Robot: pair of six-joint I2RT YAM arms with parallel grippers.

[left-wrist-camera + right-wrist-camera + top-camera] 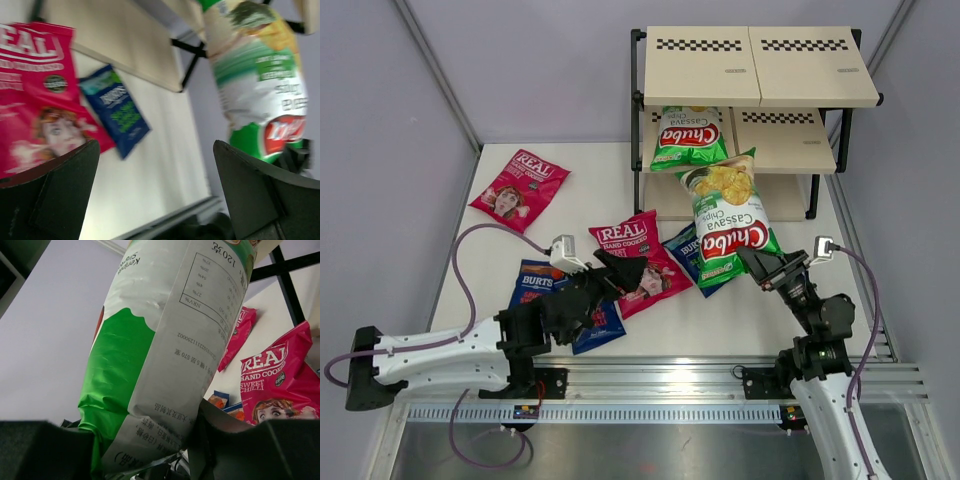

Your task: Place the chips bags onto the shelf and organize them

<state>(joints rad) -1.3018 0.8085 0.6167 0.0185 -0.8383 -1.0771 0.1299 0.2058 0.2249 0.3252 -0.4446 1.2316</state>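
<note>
My right gripper (761, 264) is shut on the bottom edge of a green-and-white Chuba bag (728, 215) and holds it up, its top leaning toward the shelf (760, 66). The right wrist view shows the bag's back (165, 355) pinched between the jaws of the gripper (145, 450). A second Chuba bag (689, 138) lies on the middle board. My left gripper (620, 272) is open and empty above a pink-red REAL bag (642, 258). In the blurred left wrist view that gripper (157, 185) faces the REAL bag (35, 90), a BURTS bag (117, 107) and the held Chuba bag (255, 85).
Another REAL bag (520, 188) lies far left on the table. Dark blue BURTS bags lie at the left (533, 284), under my left arm (602, 326) and beside the held bag (688, 252). Walls close in on both sides.
</note>
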